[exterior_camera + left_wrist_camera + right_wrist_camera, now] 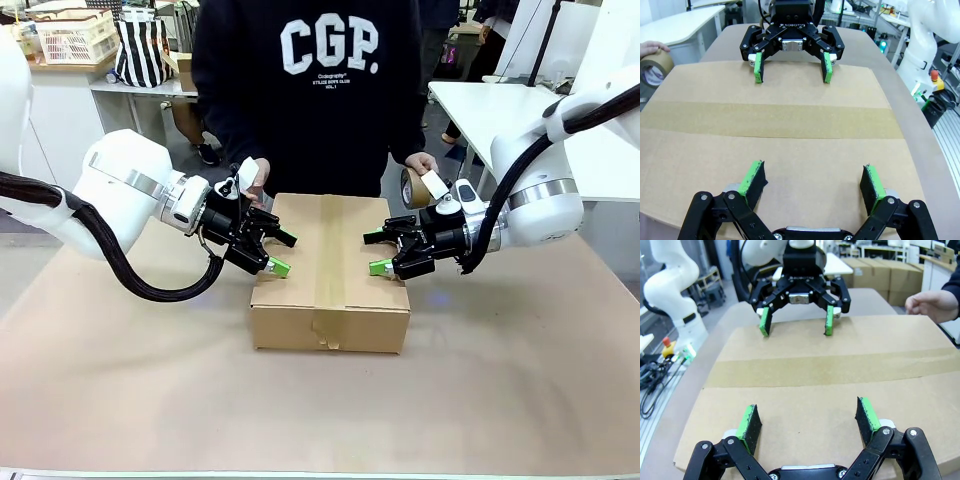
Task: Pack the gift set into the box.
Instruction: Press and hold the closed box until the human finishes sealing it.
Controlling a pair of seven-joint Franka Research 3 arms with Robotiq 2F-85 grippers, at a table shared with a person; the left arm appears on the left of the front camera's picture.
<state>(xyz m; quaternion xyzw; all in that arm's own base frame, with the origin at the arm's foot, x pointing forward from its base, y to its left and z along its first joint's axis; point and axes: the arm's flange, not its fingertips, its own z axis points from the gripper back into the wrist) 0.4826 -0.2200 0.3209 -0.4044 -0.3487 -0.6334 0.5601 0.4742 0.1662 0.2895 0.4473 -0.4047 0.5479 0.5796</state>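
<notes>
My left claw (pixel 277 252) hangs released at nine o'clock of the box (pixel 330 275); the box sits mid-table, flaps shut, tape strip (pixel 330 262) along its seam, so packing looks done; my right claw (pixel 381 251) hangs released at three o'clock; a hand holds a tape roll (pixel 415 187) beyond.

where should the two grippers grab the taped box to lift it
By its two long side walls, one gripper from each side, pressing inward. The box is shut and taped flat on top, too wide for either open gripper, and the left gripper and right gripper already face those sides.
</notes>
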